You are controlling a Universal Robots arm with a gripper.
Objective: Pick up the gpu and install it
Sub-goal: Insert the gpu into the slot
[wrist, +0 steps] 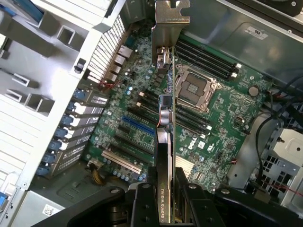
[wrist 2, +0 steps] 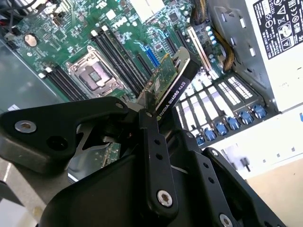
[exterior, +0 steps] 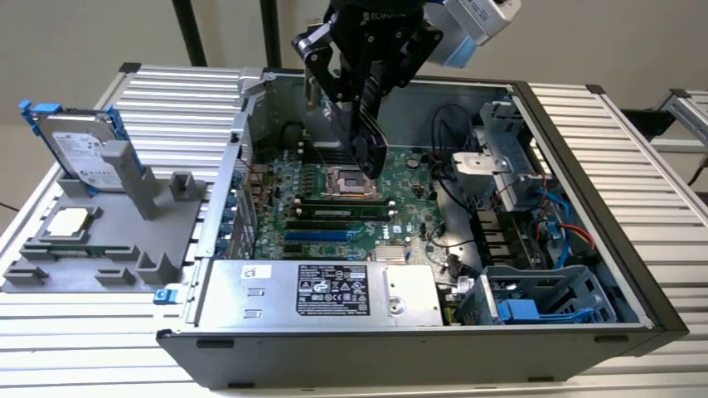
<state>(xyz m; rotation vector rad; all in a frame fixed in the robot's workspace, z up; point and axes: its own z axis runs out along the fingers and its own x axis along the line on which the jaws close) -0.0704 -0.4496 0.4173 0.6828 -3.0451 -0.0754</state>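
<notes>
At the exterior view's left, a grey holder (exterior: 111, 267) on the tabletop (exterior: 89, 348) carries a hard drive (exterior: 83, 149) standing upright and a CPU (exterior: 69, 220) lying flat. In the upper middle of that view the hand (exterior: 356, 104) is clamped on the gpu (exterior: 367, 153), which hangs on edge inside the open case (exterior: 387, 356), above the motherboard (exterior: 332, 220) and near its socket (exterior: 351, 177). In both wrist views 2 fingers (wrist 2: 154, 142) (wrist: 188, 203) pinch the card around its middle, with its metal bracket (wrist: 170, 23) at the far end in the first, and a drive cage (exterior: 553, 294) sits at the exterior view's lower right.
</notes>
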